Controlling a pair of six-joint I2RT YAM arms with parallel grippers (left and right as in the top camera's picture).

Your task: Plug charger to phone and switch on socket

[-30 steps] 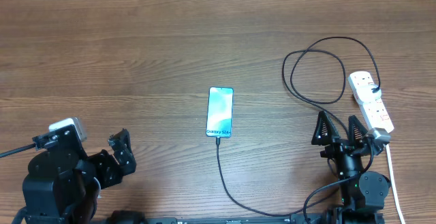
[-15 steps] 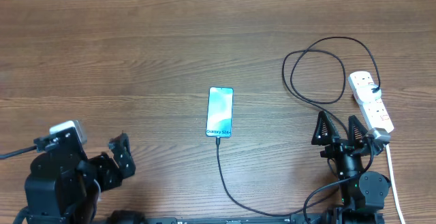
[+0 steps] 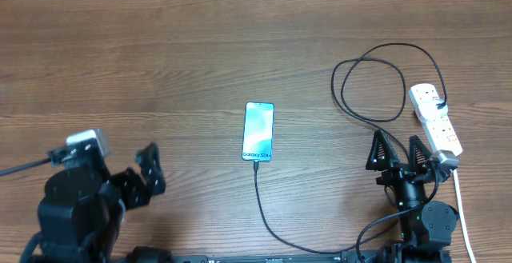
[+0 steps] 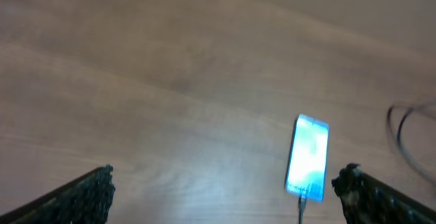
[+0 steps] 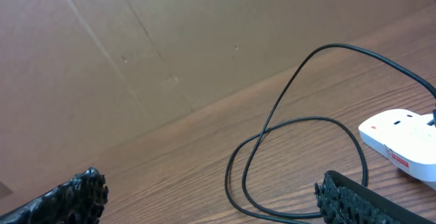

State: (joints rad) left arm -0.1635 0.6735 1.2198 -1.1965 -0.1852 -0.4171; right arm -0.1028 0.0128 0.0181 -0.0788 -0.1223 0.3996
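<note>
Overhead: a slim blue-lit smartphone [image 3: 258, 132] lies mid-desk [image 3: 160, 55]. A thin black cable [image 3: 264, 207] meets its near short edge and loops right to a white plastic power strip [image 3: 436, 121]. The left end effector [image 3: 150, 173] and right end effector [image 3: 397, 153] sit near the front edge, both spread, holding nothing.

Left wrist: the smartphone lies ahead, blurred, between the spread jaws.

Right wrist: 2 cable loops lie beside the power strip.

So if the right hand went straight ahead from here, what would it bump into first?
Either the wall behind the desk or the loose loop of the black charger cable, lying just ahead of the right hand; the hand's height is unclear, so it might or might not pass over the loop.
</note>
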